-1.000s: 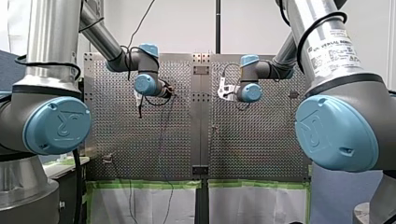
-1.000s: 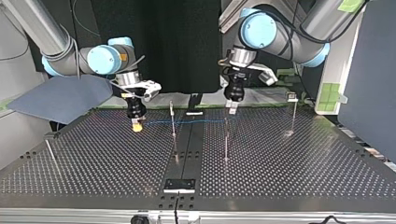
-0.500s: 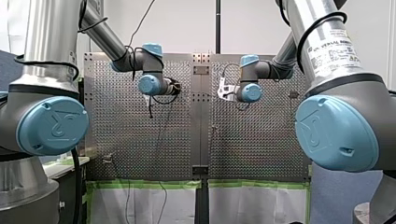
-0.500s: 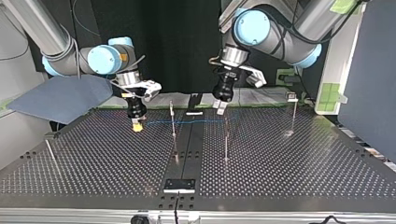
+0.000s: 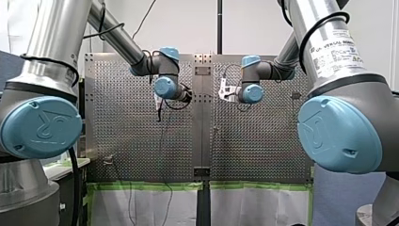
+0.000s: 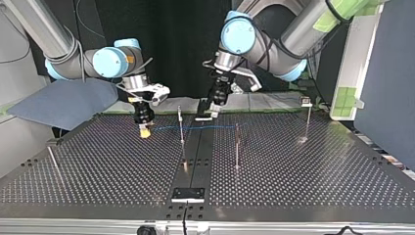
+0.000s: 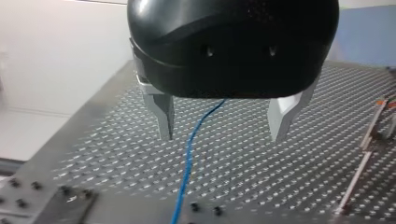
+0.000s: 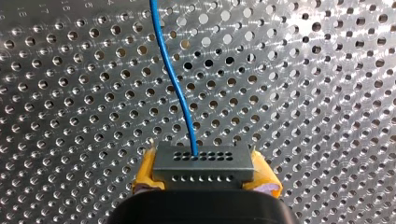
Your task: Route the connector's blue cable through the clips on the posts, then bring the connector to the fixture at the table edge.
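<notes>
Judged from how things lie, the routing is barely begun and the delivery has not started. In the top view, starting at the left of the frame, my right gripper [image 6: 143, 129] hangs low over the perforated table [image 6: 98, 171]. Its yellow pads [image 8: 145, 173] are clamped on the grey connector [image 8: 203, 163] — the right wrist view shows the blue cable [image 8: 175, 79] leaving the connector's face and running out ahead over the holes.

From there the cable stretches rightward across the upper middle of the frame. It crosses the first post [image 6: 181, 129] part-way up and ends near the top of the second post [image 6: 237, 147]. Whether it sits in a clip on either one is too small to tell.

Between those two posts and further back, my left gripper [image 6: 214, 104] hovers with its jaws apart. Its wrist view has the cable passing between the two metal fingers [image 7: 161, 116] without touching either (a grasp looks set up, not made).

Further right, the third post [image 6: 308, 120] stands well apart from the cable, so that clip is plainly left to do. The fixture [image 6: 188, 194] at the lower centre edge is also well apart from the connector — bringing the connector there is the last step, I judge.
</notes>
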